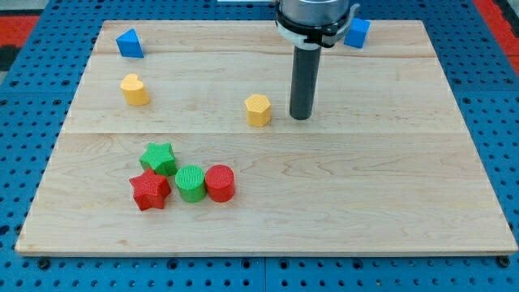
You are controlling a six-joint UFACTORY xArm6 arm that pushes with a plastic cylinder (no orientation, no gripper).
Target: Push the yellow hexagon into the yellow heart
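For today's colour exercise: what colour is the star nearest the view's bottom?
Red star, clear in the camera view.

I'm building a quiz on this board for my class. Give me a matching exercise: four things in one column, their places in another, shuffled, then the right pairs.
Things:
1. yellow hexagon
2. yellow heart
3. blue triangle
4. red star

Places:
A. the view's top left corner
B. just left of my tip
C. below the blue triangle
D. left end of the bottom cluster

Pairs: 1-B, 2-C, 3-A, 4-D
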